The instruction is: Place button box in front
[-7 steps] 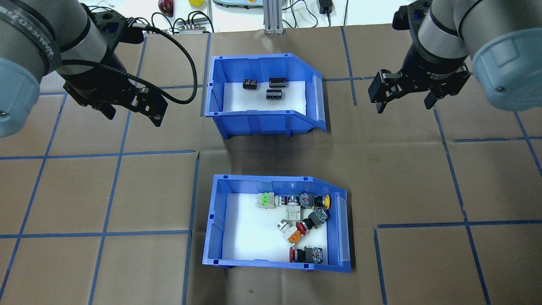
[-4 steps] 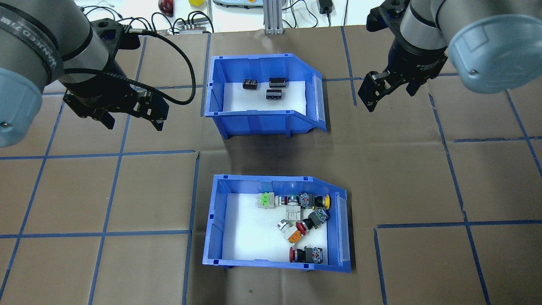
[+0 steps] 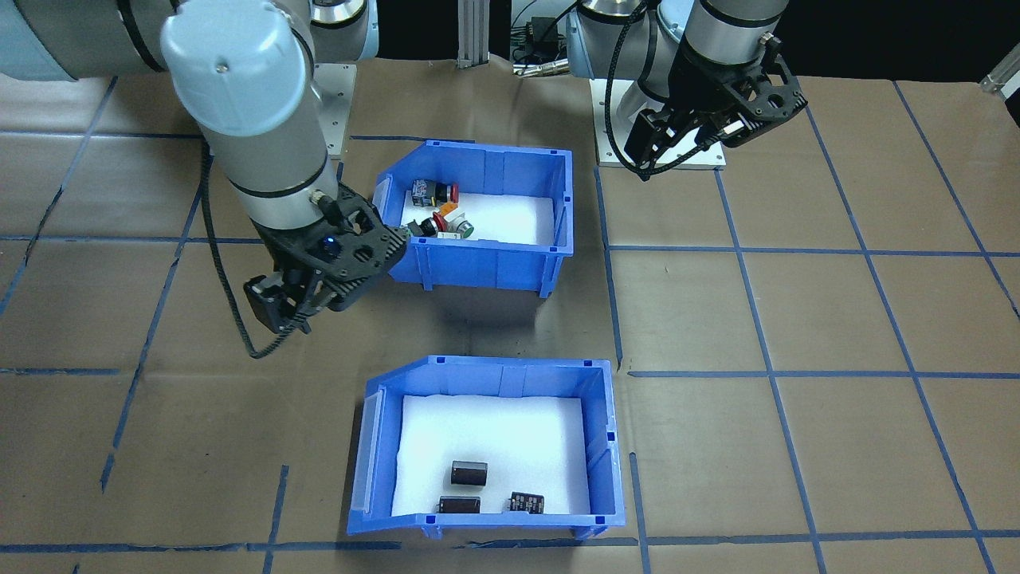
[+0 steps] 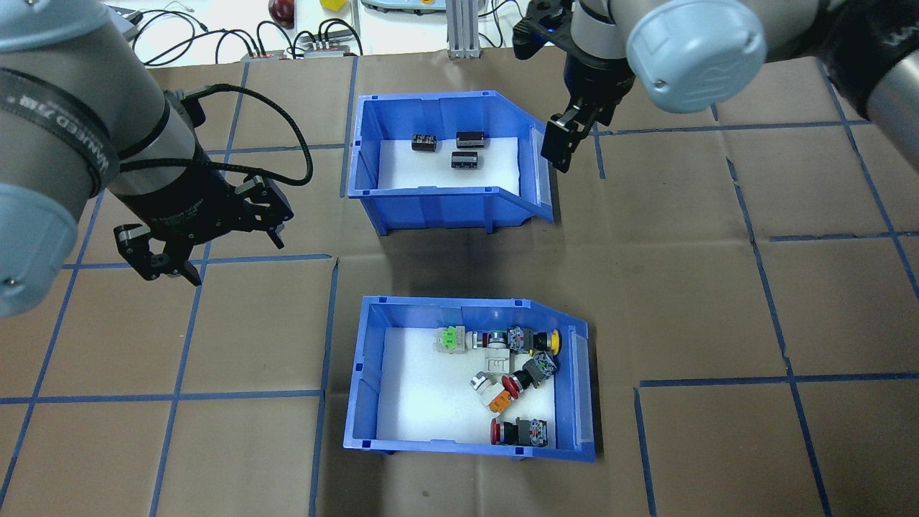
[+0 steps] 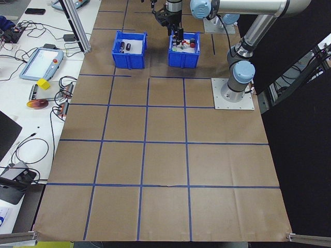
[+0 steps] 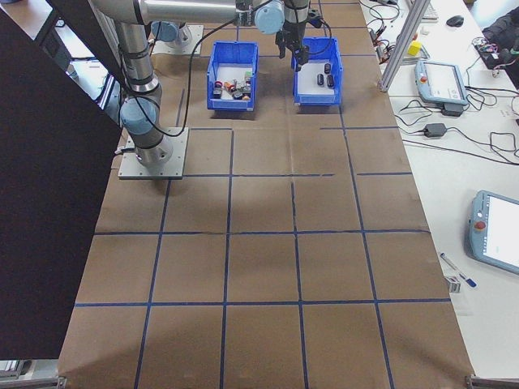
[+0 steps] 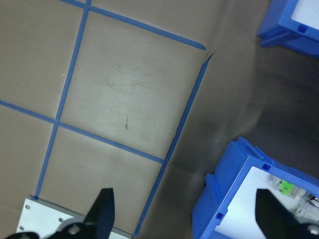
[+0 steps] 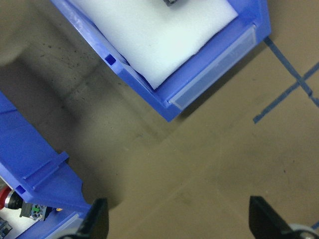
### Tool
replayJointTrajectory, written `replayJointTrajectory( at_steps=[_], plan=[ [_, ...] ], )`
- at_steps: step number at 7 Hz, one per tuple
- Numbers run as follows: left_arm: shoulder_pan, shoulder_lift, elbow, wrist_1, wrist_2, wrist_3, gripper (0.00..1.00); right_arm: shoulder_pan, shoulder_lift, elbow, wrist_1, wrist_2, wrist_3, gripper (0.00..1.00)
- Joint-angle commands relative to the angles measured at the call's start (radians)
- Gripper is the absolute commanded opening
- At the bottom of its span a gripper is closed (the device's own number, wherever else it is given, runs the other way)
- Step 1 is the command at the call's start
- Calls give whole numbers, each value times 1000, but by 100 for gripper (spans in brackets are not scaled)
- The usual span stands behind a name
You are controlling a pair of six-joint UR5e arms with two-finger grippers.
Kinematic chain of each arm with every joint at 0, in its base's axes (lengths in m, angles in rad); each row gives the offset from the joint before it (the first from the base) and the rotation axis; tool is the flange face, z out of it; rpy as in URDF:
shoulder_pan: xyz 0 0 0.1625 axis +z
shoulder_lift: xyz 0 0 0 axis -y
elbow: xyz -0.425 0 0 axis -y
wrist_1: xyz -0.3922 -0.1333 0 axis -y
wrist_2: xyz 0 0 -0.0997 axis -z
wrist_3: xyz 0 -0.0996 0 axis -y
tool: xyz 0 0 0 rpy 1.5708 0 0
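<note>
The button box (image 4: 459, 310) is a blue bin with a white foam liner and red, yellow, orange and green push buttons. It stands at the near middle of the table, also seen in the front-facing view (image 3: 486, 259). My left gripper (image 4: 214, 248) hangs open over bare paper, to the left of and beyond that box. In the left wrist view only a corner of the button box (image 7: 234, 191) shows. My right gripper (image 4: 562, 141) is open beside the sloped end of the far bin. Neither gripper holds anything.
A matching blue bin (image 4: 438, 205) with three small black blocks stands beyond the button box, with a gap of brown paper between them. An aluminium post (image 4: 463, 29) and cables line the far edge. Blue tape marks a grid on the paper.
My right gripper has swung left, up to the far bin's sloped end. My left gripper has turned and come nearer the robot. Both bins have stayed put.
</note>
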Motion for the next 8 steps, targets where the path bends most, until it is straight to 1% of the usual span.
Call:
replayJointTrajectory(
  at_steps=[1,3,4,5,6,7,8],
  plan=[
    [-80,108,-132,9,-29,-492,99,77,71,-52,-4,1,-204,100],
    [-242,111,-189,10,-29,-947,99,118,115,-54,-49,14,-280,100],
    [-330,105,-227,24,-30,-1138,99,170,135,-54,-125,6,-336,100],
    [-388,100,-296,133,-42,-1202,99,192,166,-54,-185,0,-341,100],
    [-406,105,-391,288,-77,-1257,98,213,190,-62,-217,-2,-338,100],
    [-427,105,-443,387,-81,-1272,99,226,221,-81,-233,-3,-332,100],
    [-467,99,-477,447,-81,-1305,99,243,256,-107,-234,-3,-326,100]
  ],
)
